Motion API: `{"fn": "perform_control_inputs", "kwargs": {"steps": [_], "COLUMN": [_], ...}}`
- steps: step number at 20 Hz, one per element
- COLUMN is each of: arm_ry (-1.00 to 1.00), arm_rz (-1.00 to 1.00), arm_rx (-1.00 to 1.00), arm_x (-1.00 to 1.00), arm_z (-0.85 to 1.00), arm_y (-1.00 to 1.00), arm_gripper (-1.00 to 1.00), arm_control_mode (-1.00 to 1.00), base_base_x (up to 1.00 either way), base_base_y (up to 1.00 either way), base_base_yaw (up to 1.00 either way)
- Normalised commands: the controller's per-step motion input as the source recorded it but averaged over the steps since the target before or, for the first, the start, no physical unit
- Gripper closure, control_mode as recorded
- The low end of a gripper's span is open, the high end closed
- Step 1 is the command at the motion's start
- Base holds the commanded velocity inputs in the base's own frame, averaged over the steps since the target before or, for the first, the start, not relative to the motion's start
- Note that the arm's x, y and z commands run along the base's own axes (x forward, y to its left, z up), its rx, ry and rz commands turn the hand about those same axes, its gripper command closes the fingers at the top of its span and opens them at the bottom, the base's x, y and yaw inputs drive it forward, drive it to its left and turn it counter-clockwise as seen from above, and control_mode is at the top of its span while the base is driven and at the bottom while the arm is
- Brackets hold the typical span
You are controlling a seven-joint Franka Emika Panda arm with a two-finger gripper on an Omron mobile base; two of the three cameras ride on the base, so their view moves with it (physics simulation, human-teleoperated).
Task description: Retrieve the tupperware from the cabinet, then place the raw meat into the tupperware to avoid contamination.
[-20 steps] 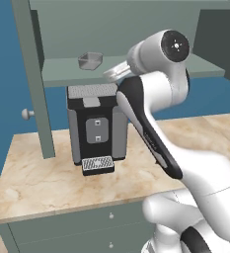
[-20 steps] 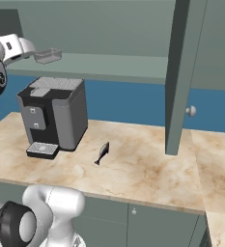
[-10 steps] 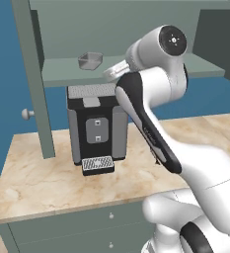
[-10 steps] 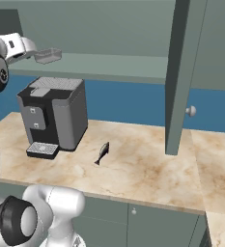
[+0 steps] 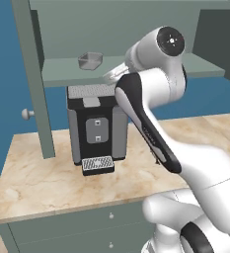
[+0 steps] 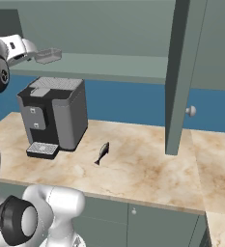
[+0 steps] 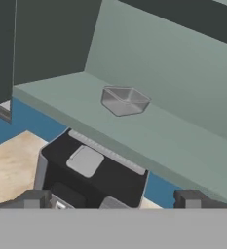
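The tupperware sits on the bottom shelf of the open cabinet, a little back from the shelf's front lip, directly above the coffee machine. It looks empty and light, a thin see-through tub with sloped walls.

The end effector hovers short of it, out in front of the shelf and a touch below the tub's level, with its two fingertips spread wide and nothing between them.

That is where I would worry. A tub this light will likely skate backwards along the shelf if one finger meets its wall before the other, and it could end up deeper in the cabinet than the arm can comfortably reach. Come in too low and the fingers would hit the shelf edge or the top of the coffee machine instead. The sloped walls could also let it squirt upward out of a pinch taken too near the rim.

Further out, the cabinet doors stand open on both sides; the right one hangs down towards the surface, so a wide swing with the tub in hand might clip it.

The raw meat, a small dark fish, lies on the surface just right of the coffee machine. It is slender and flat, so picking it up afterwards looks fiddly, and a tub set down carelessly could nudge it away.
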Motion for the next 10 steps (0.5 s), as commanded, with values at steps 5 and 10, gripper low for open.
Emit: {"fn": "perform_control_inputs", "kwargs": {"steps": [5,10], "arm_ry": [0.0,0.0], "arm_rz": [0.01,0.0], "arm_rx": [-0.02,0.0], "arm_x": [0.04,0.11], "arm_z": [-0.12,-0.01], "arm_y": [0.01,0.0], "arm_gripper": [-1.0,-1.0], "arm_control_mode": [-1.0,-1.0], "base_base_x": [0.0,0.0], "base_base_y": [0.0,0.0], "base_base_yaw": [0.0,0.0]}}
